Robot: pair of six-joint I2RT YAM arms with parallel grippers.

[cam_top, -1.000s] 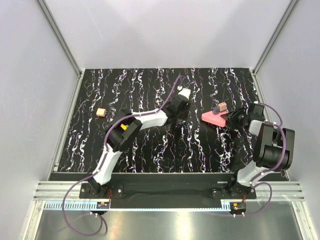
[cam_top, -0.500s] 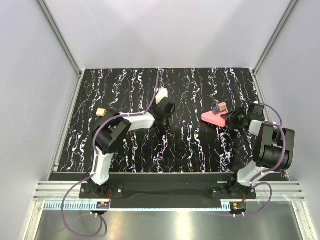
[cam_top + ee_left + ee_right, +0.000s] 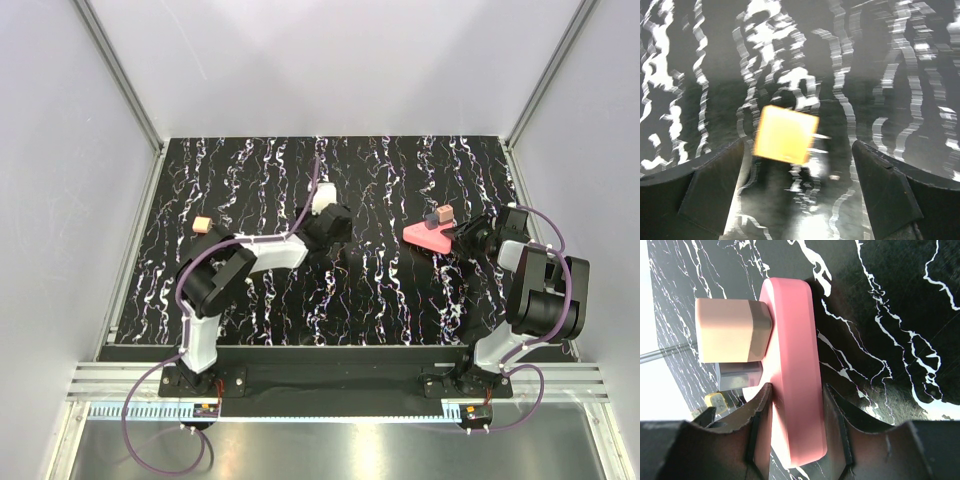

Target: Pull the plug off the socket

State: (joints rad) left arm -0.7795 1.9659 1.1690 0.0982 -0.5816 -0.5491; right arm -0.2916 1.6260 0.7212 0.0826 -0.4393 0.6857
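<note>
Left gripper [image 3: 797, 167] spread wide, gripping nothing; yellow plug [image 3: 785, 134], blurred, free between the jaws against marbled tabletop [image 3: 920, 75]. Right gripper [image 3: 796, 392] clamped on pink socket [image 3: 792, 340], beige block [image 3: 730, 330] and grey block [image 3: 740, 375] seated in it.

Pink socket [image 3: 792, 365], beige plug [image 3: 730, 330], yellow block [image 3: 785, 134], black tabletop [image 3: 390, 290] veined in white.

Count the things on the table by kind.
socket: 1
plugs in it: 2, tan plug and grey plug
loose blocks: 3, two yellow blocks and orange block
Total: 6
</note>
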